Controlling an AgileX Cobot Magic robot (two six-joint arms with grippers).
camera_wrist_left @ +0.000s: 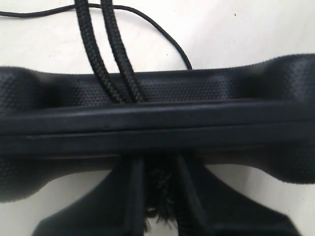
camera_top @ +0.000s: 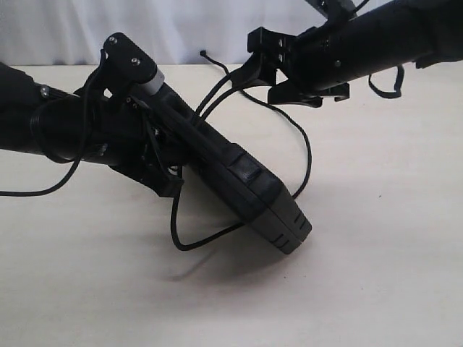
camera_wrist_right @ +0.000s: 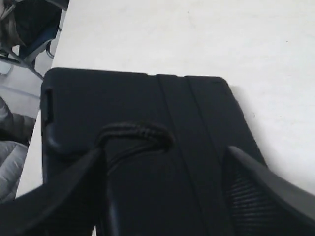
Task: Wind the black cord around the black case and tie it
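Note:
My left gripper holds the black case tilted above the table, its low corner nearest the tabletop. In the left wrist view the fingers are clamped on the case's edge, with a frayed bit of cord between them. Two strands of the black cord pass behind that edge. The cord hangs in loops around the case. My right gripper hovers open above the case. Its fingers stand wide apart over the case's lid, and a bend of cord lies against one finger.
The white table spreads around the case. A thin black line trails off to the left. The table's edge and a chair beyond it show in the right wrist view.

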